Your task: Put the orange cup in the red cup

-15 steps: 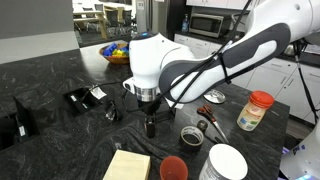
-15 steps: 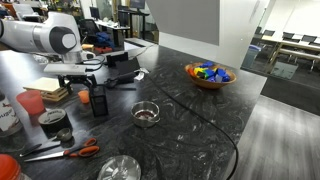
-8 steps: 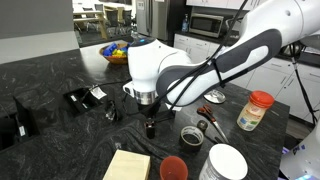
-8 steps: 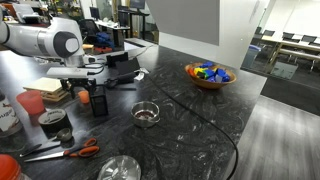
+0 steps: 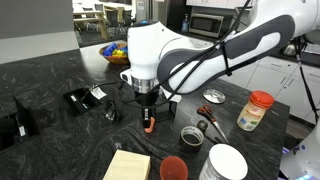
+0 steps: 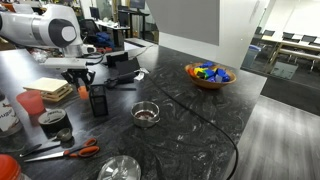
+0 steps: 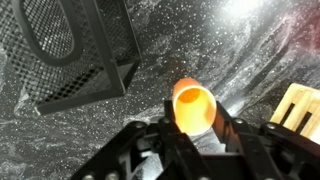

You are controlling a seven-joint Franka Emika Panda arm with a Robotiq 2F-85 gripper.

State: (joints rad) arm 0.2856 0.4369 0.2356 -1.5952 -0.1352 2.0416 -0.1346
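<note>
The small orange cup (image 7: pixel 193 100) sits between my gripper's (image 7: pixel 193 122) two black fingers, its open mouth facing the wrist camera. The gripper is shut on it. In both exterior views the orange cup (image 5: pixel 149 125) (image 6: pixel 83 93) hangs under the gripper (image 5: pixel 148 116) (image 6: pixel 83 88), just above the dark marbled counter. The red cup (image 5: pixel 173 168) stands upright near the counter's front edge, to the right of and nearer than the gripper. Only a blurred bit of it shows at the upper right edge of the wrist view.
A dark grey roll of tape, a white tub (image 5: pixel 228 162), a jar with an orange-red lid (image 5: pixel 257 110) and red-handled scissors lie round the red cup. A wooden block (image 5: pixel 127 165) is to its left. A black mesh basket (image 7: pixel 70 50) stands close to the gripper.
The jaws have closed on the orange cup. The arm has risen a little and the cup has come up with it.
</note>
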